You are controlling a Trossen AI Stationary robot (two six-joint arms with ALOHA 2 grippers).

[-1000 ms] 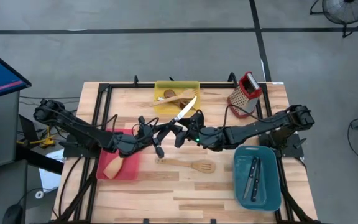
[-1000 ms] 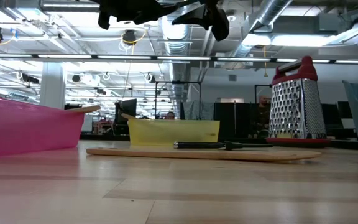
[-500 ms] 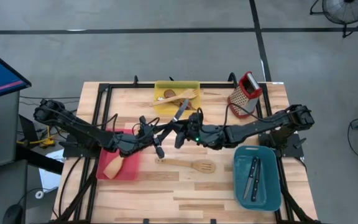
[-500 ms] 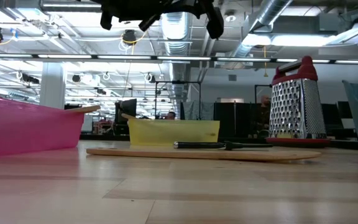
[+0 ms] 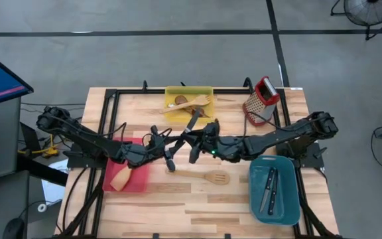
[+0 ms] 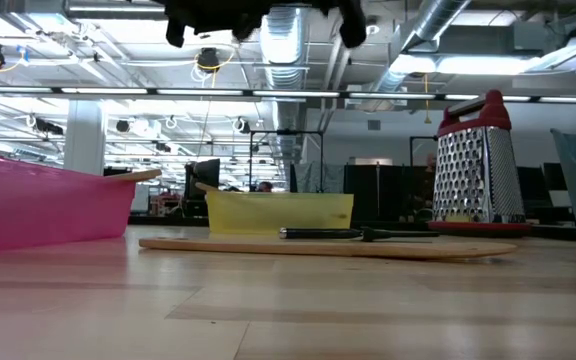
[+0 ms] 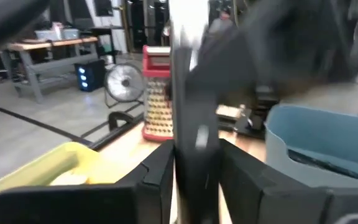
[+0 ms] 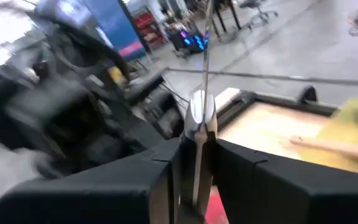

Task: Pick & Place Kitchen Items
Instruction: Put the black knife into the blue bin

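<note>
High view shows the sorting partly done. Two black-handled knives (image 5: 268,185) lie in the teal bin (image 5: 290,203), a pale spatula (image 5: 119,178) rests in the red bin (image 5: 138,182), and wooden utensils (image 5: 191,102) sit in the yellow bin (image 5: 172,114). A slotted wooden turner (image 5: 203,176) lies loose on the table (image 5: 151,212), below and just beside the two grippers, so at least that piece is left to place.

Both arms meet over the middle of the table around one more knife (image 5: 192,121), held in the air with its blade reaching toward the yellow bin. In the right wrist view the right gripper (image 8: 193,163) is clenched on this knife (image 8: 199,118), the blade pinched near its base between the fingers (image 8: 238,163) and standing straight out ahead of them. The left gripper (image 7: 194,171) sits on the same knife (image 7: 188,93): in the left wrist view a dark handle fills the gap between its fingers (image 7: 160,177), but whether they press or have let go I cannot tell.

My judgement is that this is a handover, with the knife bound for the teal bin, well off to the outer side of the right gripper's fingers. The red-topped box grater (image 5: 261,99) stands apart at the far edge.
</note>
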